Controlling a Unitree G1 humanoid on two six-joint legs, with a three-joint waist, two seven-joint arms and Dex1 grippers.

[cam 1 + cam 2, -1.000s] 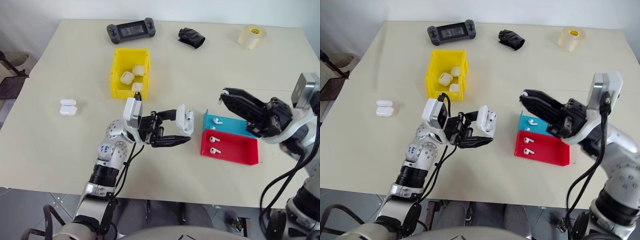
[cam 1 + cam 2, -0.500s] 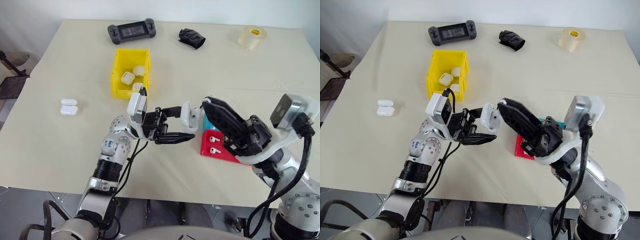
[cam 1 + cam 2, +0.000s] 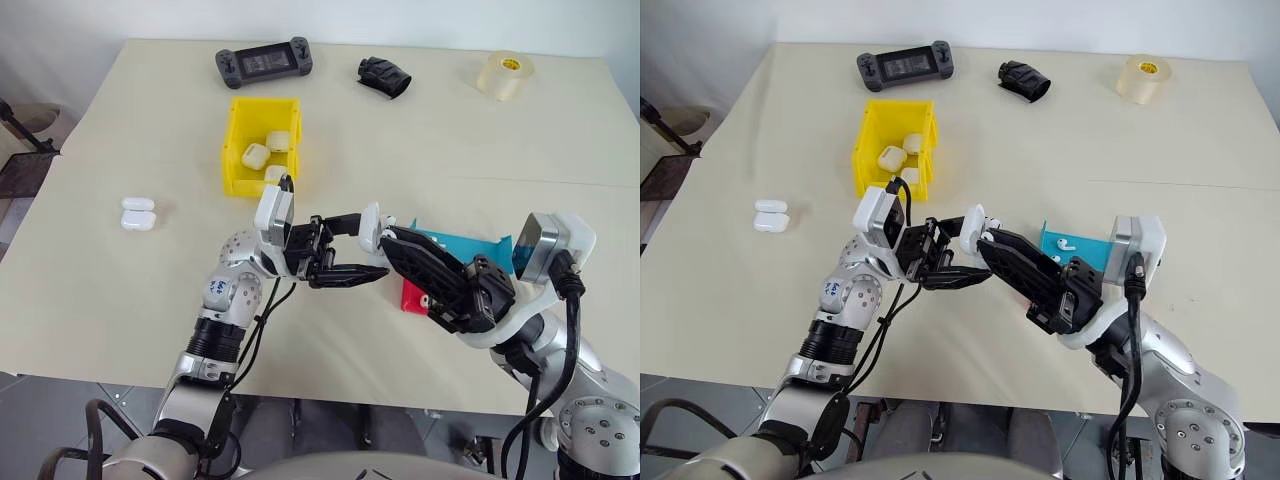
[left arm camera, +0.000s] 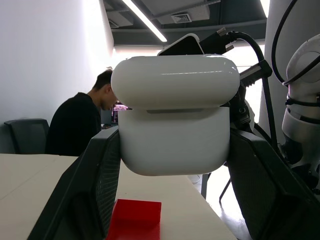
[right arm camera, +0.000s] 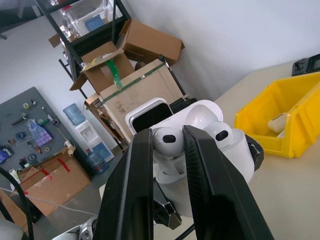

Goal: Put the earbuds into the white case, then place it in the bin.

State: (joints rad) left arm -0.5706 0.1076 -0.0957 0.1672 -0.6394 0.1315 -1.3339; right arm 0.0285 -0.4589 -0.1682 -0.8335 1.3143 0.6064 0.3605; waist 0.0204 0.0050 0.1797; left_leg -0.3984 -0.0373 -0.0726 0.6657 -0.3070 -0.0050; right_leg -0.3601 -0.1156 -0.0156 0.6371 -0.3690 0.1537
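Left pincer (image 3: pixel 362 250) pinching open case (image 4: pixel 175 117) above worktop (image 3: pixel 120 300); right pincer (image 5: pixel 167 150) pinching earbud (image 5: pixel 166 141) at case mouth. Seat stem squarely in socket before letting go.

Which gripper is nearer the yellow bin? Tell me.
Left. The left gripper, holding the white case, hangs just in front of the yellow bin; the right gripper sits farther right.

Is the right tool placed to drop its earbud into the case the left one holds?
Probably yes: the right tool pinches an earbud right at the open white case in the left tool, nothing between.
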